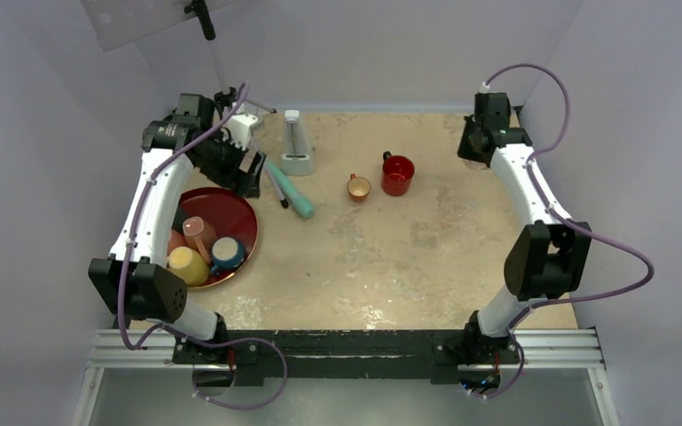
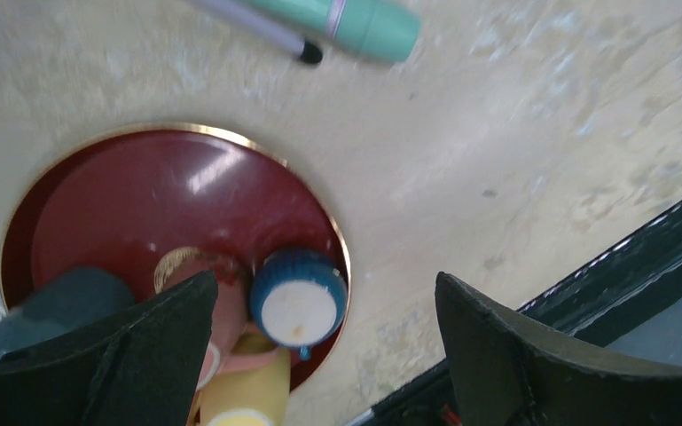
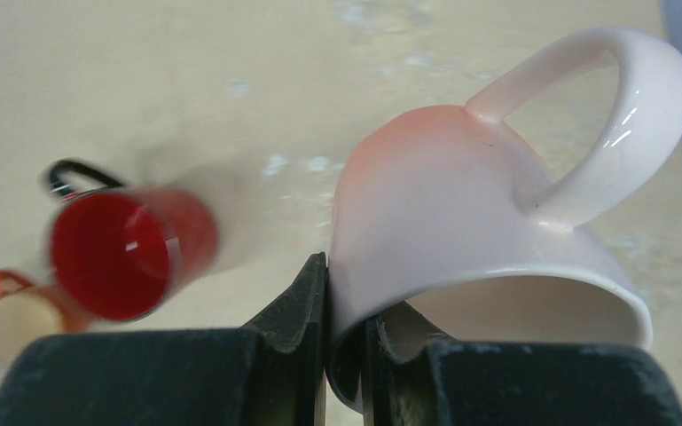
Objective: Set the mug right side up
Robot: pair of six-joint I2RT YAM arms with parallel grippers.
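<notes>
Far right of the metronome [image 1: 295, 146], at the table's [image 1: 390, 257] back corner, the right gripper [image 3: 346, 302] pinches a pale pink mug [image 3: 461, 213] by its rim. One finger presses the outside wall and the other sits inside the mouth, so the jaws are narrow, with only the mug's wall between them. In the right wrist view the mug is tipped over, its open mouth turned toward the camera and its white handle [image 3: 621, 115] uppermost. No part of it touches the table.

A red cup [image 1: 397, 174] and a small orange cup [image 1: 358, 187] stand upright to the right of the metronome, the orange one nearer to it.

To the metronome's near left lies a round dark red tray [image 1: 231, 206] holding several cups, among them a blue one [image 1: 227, 253], a yellow one [image 1: 188, 265] and a pink one [image 1: 199, 232].

The left gripper [image 2: 324, 288] hangs over the tray, on the metronome's left, jaws spread wide and holding nothing.

A green tube [image 1: 293, 191] and a grey tripod leg lie side by side on the table just beside the metronome, on its near side.
</notes>
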